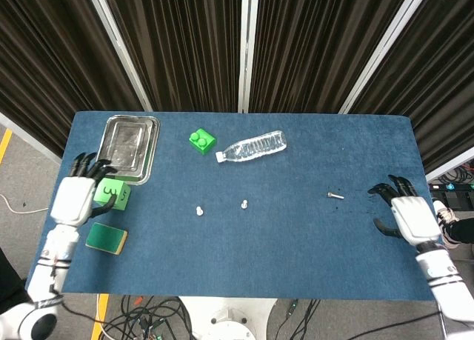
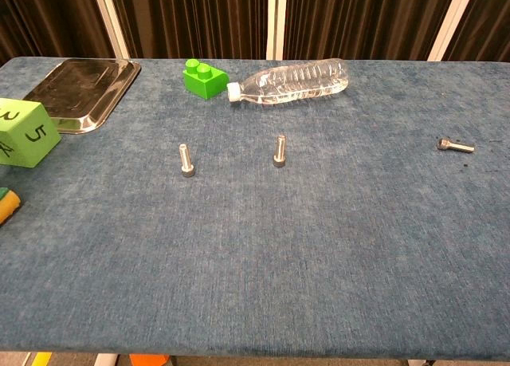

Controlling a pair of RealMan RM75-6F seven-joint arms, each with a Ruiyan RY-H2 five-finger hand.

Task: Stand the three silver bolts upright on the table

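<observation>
Two silver bolts stand upright on the blue table: one left of centre (image 1: pixel 199 210) (image 2: pixel 186 160), one at the centre (image 1: pixel 244 204) (image 2: pixel 279 151). The third bolt (image 1: pixel 335 195) (image 2: pixel 455 146) lies on its side at the right. My left hand (image 1: pixel 75 197) is at the table's left edge, over the green cube, fingers spread, holding nothing. My right hand (image 1: pixel 407 215) hovers over the table's right part, right of the lying bolt and apart from it, fingers spread and empty. Neither hand shows in the chest view.
A metal tray (image 1: pixel 127 147) sits at the back left. A green brick (image 1: pixel 201 141) and a lying plastic bottle (image 1: pixel 254 147) are at the back centre. A green numbered cube (image 1: pixel 112 192) and a sponge (image 1: pixel 106 238) lie at the left edge.
</observation>
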